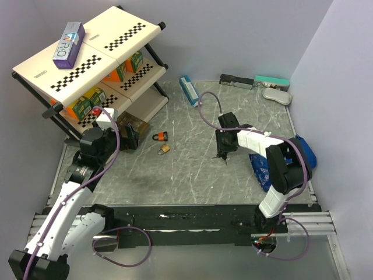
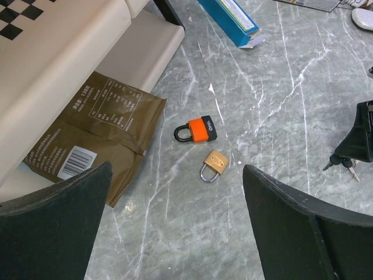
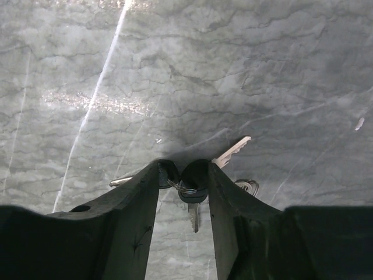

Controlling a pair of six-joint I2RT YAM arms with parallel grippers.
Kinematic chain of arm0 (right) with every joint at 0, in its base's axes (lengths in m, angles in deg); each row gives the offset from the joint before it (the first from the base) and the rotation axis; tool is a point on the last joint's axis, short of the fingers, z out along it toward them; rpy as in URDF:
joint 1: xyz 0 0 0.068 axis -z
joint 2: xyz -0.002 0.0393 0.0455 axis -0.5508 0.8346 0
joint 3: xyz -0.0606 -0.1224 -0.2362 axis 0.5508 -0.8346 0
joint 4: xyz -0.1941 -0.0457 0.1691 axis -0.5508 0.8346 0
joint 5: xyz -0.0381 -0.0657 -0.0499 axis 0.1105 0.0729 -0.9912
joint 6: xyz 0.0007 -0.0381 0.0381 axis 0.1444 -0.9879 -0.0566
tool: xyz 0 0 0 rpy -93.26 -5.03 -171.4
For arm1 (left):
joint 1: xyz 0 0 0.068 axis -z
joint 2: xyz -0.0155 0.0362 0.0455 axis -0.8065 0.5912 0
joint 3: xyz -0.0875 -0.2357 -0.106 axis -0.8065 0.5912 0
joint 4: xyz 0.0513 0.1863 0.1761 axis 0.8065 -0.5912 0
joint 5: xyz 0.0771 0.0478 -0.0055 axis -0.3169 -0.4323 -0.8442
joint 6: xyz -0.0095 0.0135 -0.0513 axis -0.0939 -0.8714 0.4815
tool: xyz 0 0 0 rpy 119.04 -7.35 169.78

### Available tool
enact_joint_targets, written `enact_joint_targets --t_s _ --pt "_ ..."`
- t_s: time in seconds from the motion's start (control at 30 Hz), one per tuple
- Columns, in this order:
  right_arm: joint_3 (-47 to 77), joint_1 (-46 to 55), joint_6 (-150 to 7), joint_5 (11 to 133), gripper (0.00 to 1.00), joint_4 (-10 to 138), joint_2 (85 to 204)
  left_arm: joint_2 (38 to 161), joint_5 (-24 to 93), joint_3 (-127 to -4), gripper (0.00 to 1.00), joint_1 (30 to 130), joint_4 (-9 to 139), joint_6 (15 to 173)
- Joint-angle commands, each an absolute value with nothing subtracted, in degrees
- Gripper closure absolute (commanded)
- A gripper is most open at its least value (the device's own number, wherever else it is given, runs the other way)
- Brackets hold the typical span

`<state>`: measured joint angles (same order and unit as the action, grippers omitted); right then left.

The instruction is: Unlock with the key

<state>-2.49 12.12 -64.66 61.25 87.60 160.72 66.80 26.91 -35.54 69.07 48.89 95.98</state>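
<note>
The key (image 3: 192,189) is a small cluster of black heads on a ring with thin metal blades; it lies on the marble table between the tips of my right gripper (image 3: 182,170), whose jaws are part open around the black heads. It also shows in the left wrist view (image 2: 344,165) and in the top view (image 1: 223,156). The orange-bodied padlock (image 2: 198,129) and the small brass padlock (image 2: 214,164) lie side by side on the table, also seen from above, orange (image 1: 159,137) and brass (image 1: 164,149). My left gripper (image 2: 175,204) is open and empty, near the padlocks.
A tilted checkered shelf rack (image 1: 87,64) with boxes stands at the back left, a brown packet (image 2: 99,131) under it. A blue box (image 1: 189,90) lies behind the padlocks. A blue bag (image 1: 262,166) is by the right arm. Small items line the back wall.
</note>
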Motion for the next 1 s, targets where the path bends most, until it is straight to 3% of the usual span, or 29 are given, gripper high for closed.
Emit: enact_joint_targets --t_s 0.0,0.27,0.4,0.5,0.97 --pt "-1.4 11.5 -65.0 61.1 0.56 88.3 160.7 67.0 27.9 -35.5 0.01 69.1 51.4 95.5" --pt "-2.1 8.0 -64.2 56.4 0.56 90.5 159.2 67.3 28.2 -35.5 0.01 69.1 51.4 95.5" --pt "-1.8 5.4 -64.9 53.4 0.40 91.1 157.4 67.4 28.4 -35.5 0.01 69.1 51.5 95.6" --pt "-0.7 5.2 -65.8 52.9 0.36 92.0 157.7 67.4 28.6 -35.4 0.01 69.1 51.5 95.5" --pt "-0.4 5.2 -69.8 56.1 0.55 92.6 159.7 67.3 29.1 -35.3 0.01 69.1 51.8 95.6"
